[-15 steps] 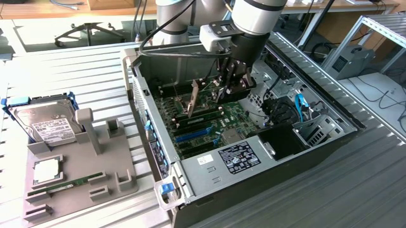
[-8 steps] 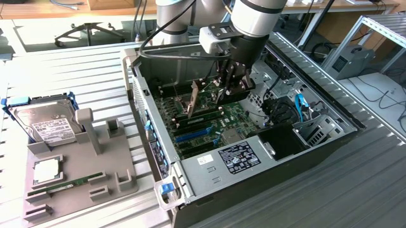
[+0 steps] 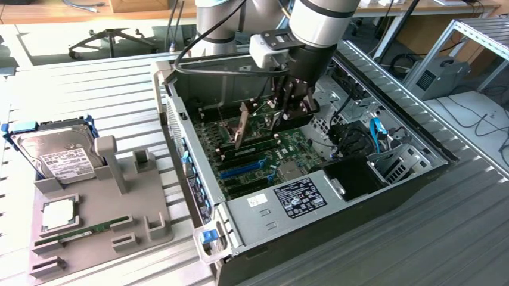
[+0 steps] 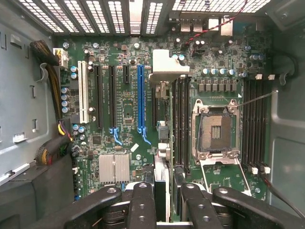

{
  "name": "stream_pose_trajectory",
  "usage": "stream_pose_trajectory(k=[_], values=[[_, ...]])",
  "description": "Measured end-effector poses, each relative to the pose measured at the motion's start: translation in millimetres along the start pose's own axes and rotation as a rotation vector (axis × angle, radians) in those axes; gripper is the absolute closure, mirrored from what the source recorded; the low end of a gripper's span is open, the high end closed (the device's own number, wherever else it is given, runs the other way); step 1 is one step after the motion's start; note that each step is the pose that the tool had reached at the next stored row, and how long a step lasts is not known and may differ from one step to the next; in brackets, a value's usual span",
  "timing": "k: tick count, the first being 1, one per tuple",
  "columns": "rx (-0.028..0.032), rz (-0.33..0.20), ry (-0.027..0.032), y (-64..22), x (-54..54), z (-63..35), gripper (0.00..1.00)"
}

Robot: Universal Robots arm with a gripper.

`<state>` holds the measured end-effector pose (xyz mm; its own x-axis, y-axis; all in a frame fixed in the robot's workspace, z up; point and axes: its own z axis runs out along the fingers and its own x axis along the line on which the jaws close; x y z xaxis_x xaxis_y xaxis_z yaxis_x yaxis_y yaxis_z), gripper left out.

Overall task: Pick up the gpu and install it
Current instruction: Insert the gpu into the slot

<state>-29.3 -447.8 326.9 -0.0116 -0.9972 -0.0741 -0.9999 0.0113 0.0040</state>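
Exterior view: gripper (image 3: 288,112) is inside the open computer case (image 3: 413,179), closed on the gpu (image 3: 280,106), held edge-on above the motherboard (image 3: 263,152). Hard drive (image 3: 59,156) rests on the grey fixture (image 3: 135,229).

Wrist view: fingers (image 4: 143,205) clamp the card (image 4: 162,143) over the expansion slots (image 4: 140,98).

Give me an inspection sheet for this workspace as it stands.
Surface: ribbed metal table, open computer case lying on it.
Job's things: gpu held edge-on above the motherboard.
Clutter: hard drive and RAM stick on grey tray.
Claw: inside case, shut on gpu.
Cables: blue cable in case; black cable along arm.
Surroundings: office chair behind table.
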Motion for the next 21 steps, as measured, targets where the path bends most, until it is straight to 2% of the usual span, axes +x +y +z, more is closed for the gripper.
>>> stream_pose_trajectory(k=[21], values=[[0.0000, 0.000, 0.0000, 0.4, 0.6, 6.7, 0.74]])
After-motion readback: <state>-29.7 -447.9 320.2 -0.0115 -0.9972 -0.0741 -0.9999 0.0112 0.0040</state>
